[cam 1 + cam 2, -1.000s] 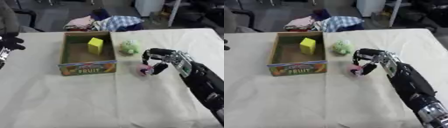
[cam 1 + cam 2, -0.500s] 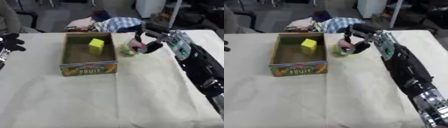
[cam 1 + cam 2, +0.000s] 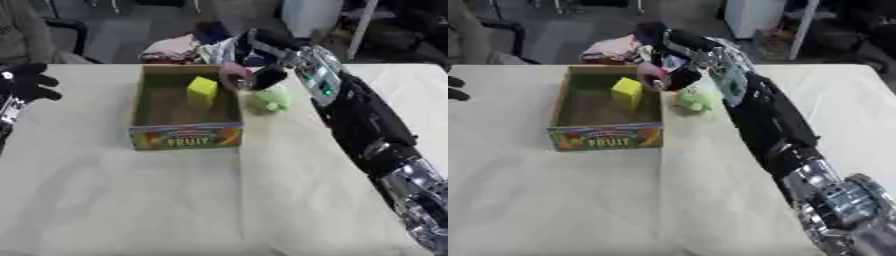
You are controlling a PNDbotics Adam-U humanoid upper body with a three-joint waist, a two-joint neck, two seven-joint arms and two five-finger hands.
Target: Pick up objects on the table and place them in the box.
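A cardboard box (image 3: 185,136) printed "FRUIT" stands on the white table, with a yellow block (image 3: 201,92) inside at its far end. My right hand (image 3: 262,59) hovers over the box's far right corner, shut on a small pink object (image 3: 234,76). A light green round toy (image 3: 270,99) lies on the table just right of the box, below that hand. My left hand (image 3: 26,83) hangs open at the left edge, away from the box.
A heap of coloured clothes (image 3: 184,49) lies beyond the table's far edge. A chair (image 3: 70,30) and a seated person's sleeve show at the upper left. My right forearm (image 3: 363,120) crosses the table's right side.
My right hand lifted the pink object from the table near the box's right front and carried it left and farther away, to above the box's far right corner. The camera view shifted slightly.
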